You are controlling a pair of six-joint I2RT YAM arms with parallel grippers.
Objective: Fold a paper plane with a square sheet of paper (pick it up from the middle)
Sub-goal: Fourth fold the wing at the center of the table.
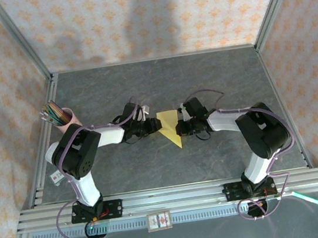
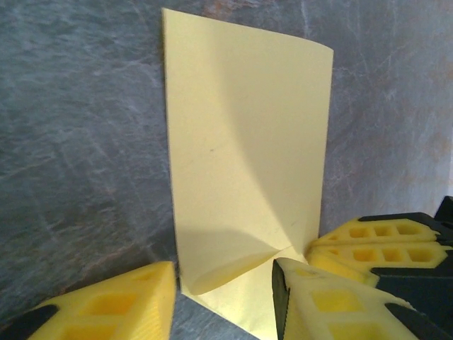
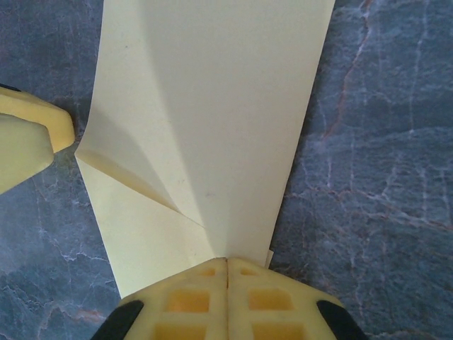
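Square sheet of paper [image 1: 171,128], yellow, creased triangular — one flap lifted

top: overhead, near edge, looking down, far | 2 wrists: close, low | shared: square sheet of paper [image 1: 171,126]

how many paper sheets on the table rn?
1. The square sheet of paper lies partly folded between the open left end effector and the right end effector, which is shut on one edge. Another sheet beneath it could be hidden.
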